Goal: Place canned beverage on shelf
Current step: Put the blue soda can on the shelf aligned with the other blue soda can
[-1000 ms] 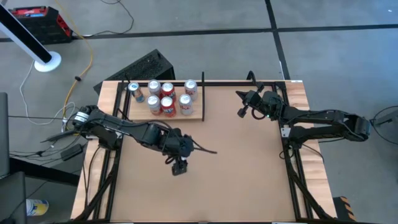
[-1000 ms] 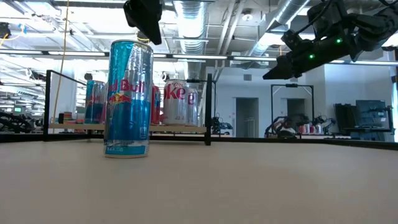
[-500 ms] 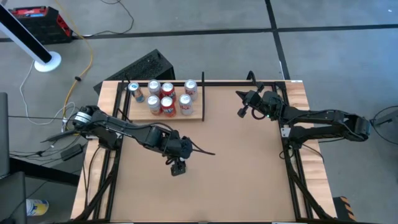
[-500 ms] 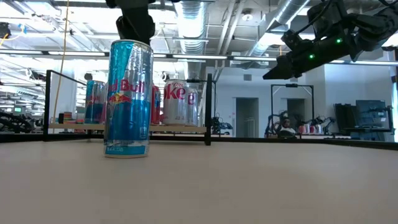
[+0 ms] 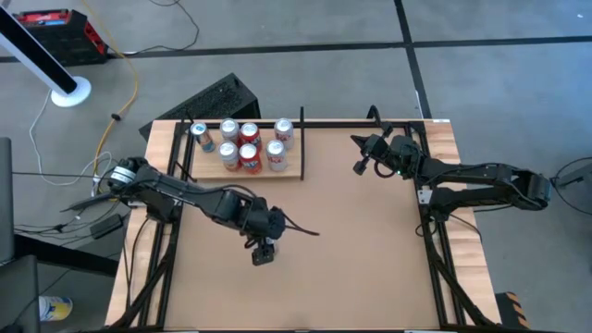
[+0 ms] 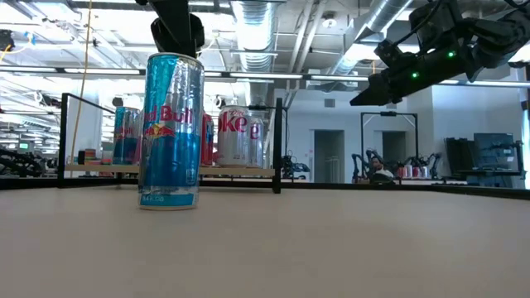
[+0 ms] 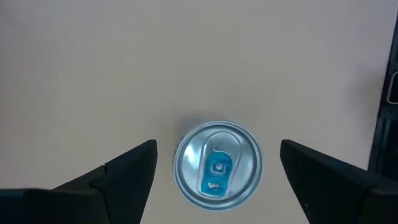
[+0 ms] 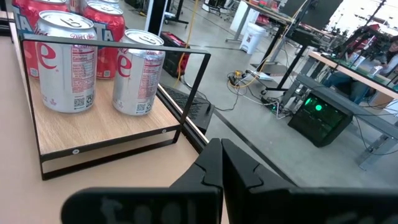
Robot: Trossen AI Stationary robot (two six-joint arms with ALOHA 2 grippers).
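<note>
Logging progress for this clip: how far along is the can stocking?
Done: seven cans stand on the shelf. In hand: the left gripper is open directly above the blue can upright on the table, not gripping it. Left: grasp, carry, place. The right gripper waits shut by the shelf.

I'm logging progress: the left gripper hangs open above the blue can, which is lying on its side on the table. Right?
Not quite. The blue can stands upright on the table, as the low view shows; the left wrist view looks straight down on its lid. The left gripper does hang open above it.
</note>
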